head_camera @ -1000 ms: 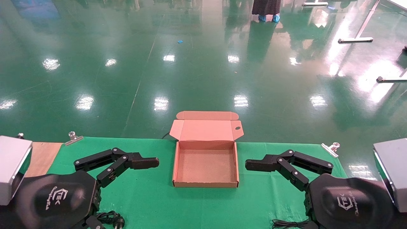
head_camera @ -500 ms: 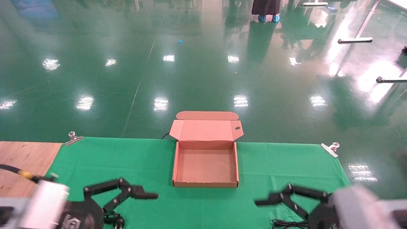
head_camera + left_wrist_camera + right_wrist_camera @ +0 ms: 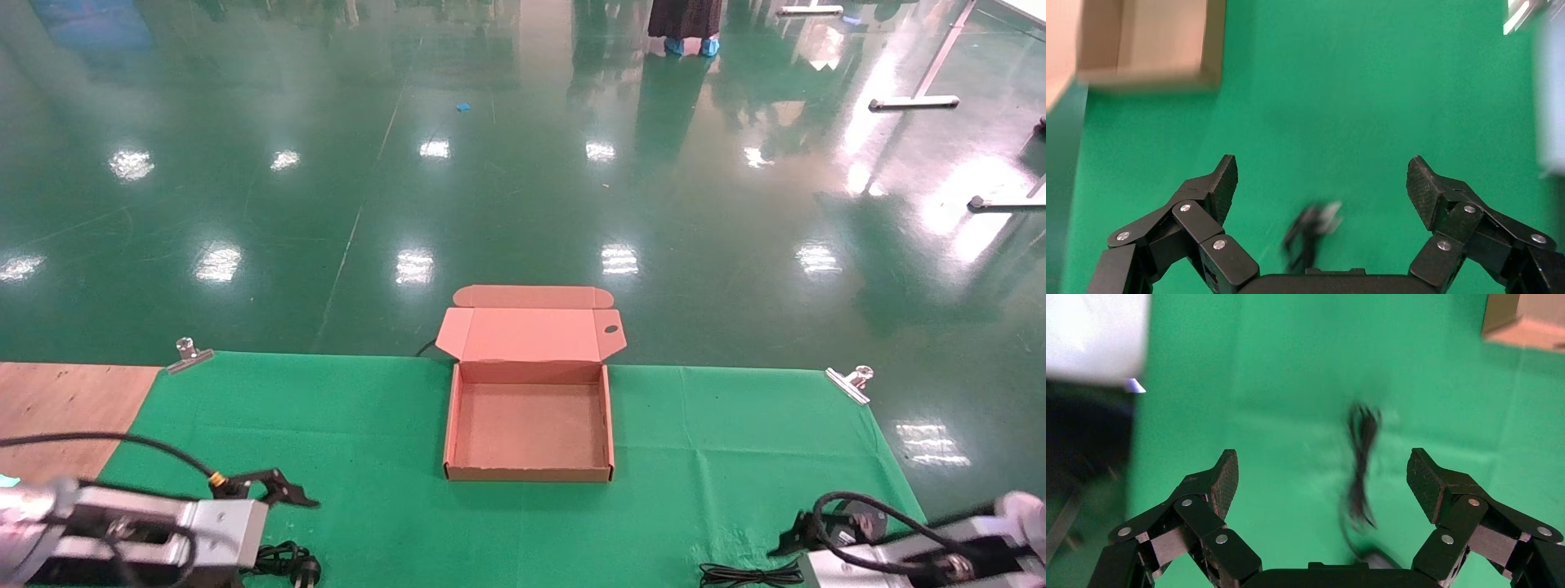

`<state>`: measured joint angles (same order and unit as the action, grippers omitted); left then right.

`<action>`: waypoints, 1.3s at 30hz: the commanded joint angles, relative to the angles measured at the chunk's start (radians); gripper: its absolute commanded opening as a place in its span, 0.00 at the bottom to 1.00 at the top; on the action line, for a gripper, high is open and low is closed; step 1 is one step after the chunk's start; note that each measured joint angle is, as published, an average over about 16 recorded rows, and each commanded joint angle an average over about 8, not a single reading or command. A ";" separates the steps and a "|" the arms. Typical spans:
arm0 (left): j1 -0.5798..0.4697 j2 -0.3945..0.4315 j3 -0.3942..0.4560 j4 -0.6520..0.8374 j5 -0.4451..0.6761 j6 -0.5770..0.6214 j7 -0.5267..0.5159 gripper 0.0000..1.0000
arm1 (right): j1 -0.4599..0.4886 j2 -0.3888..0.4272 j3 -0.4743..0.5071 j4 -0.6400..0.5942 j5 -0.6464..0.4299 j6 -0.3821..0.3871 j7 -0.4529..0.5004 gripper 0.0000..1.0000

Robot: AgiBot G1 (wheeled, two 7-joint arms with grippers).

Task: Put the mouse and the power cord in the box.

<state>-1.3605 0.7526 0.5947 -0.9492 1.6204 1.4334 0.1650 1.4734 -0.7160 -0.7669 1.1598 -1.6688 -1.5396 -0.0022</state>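
While box (image 3: pixel 528 425) sits lid-open at desk (image 3: pixel 368 425) far edge, middle, both claws spread, empty: left gripper (image 3: pixel 1321 184) over power cord (image 3: pixel 286 563) at near-left edge; right gripper (image 3: pixel 1322 478) over mouse (image 3: pixel 1379 558) cable, near-right edge.

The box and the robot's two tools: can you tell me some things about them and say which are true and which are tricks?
1. The box is open and has nothing in it. True.
2. The left tool is squeezing the power cord. False: its fingers are spread wide with the cord lying on the green cloth between them.
3. The right tool is open over a thin black cable. True.
4. The box sits on the wooden part of the table. False: it sits on the green cloth.
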 commanded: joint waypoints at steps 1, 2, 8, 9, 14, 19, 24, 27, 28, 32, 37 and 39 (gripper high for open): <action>-0.039 0.030 0.033 0.057 0.101 -0.035 0.045 1.00 | 0.029 -0.025 -0.034 -0.030 -0.076 0.011 -0.041 1.00; -0.052 0.048 0.046 0.090 0.131 -0.049 0.065 1.00 | 0.038 -0.041 -0.045 -0.051 -0.100 0.019 -0.067 1.00; -0.100 0.147 0.110 0.279 0.244 -0.098 0.175 1.00 | 0.061 -0.141 -0.081 -0.239 -0.179 0.095 -0.216 1.00; -0.104 0.160 0.118 0.308 0.258 -0.108 0.191 1.00 | 0.062 -0.158 -0.084 -0.278 -0.184 0.111 -0.240 1.00; -0.118 0.209 0.144 0.440 0.306 -0.168 0.258 1.00 | 0.064 -0.240 -0.088 -0.466 -0.188 0.189 -0.355 1.00; -0.136 0.236 0.144 0.555 0.314 -0.220 0.311 1.00 | 0.070 -0.312 -0.085 -0.641 -0.177 0.244 -0.453 1.00; -0.157 0.254 0.139 0.647 0.310 -0.256 0.354 1.00 | 0.073 -0.367 -0.079 -0.794 -0.166 0.292 -0.535 1.00; -0.167 0.264 0.135 0.692 0.305 -0.270 0.378 1.00 | 0.078 -0.389 -0.076 -0.867 -0.162 0.316 -0.579 1.00; -0.170 0.267 0.133 0.706 0.302 -0.274 0.385 1.00 | 0.080 -0.395 -0.075 -0.889 -0.160 0.323 -0.591 1.00; -0.178 0.280 0.123 0.751 0.286 -0.284 0.416 1.00 | 0.092 -0.411 -0.068 -0.962 -0.150 0.345 -0.633 1.00; -0.188 0.293 0.111 0.800 0.266 -0.283 0.447 1.00 | 0.105 -0.424 -0.058 -1.026 -0.138 0.371 -0.669 0.94; -0.193 0.297 0.108 0.817 0.263 -0.284 0.453 0.93 | 0.107 -0.428 -0.055 -1.045 -0.134 0.384 -0.681 0.74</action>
<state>-1.5533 1.0493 0.7065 -0.1361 1.8890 1.1462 0.6159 1.5776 -1.1428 -0.8229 0.1209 -1.8038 -1.1501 -0.6801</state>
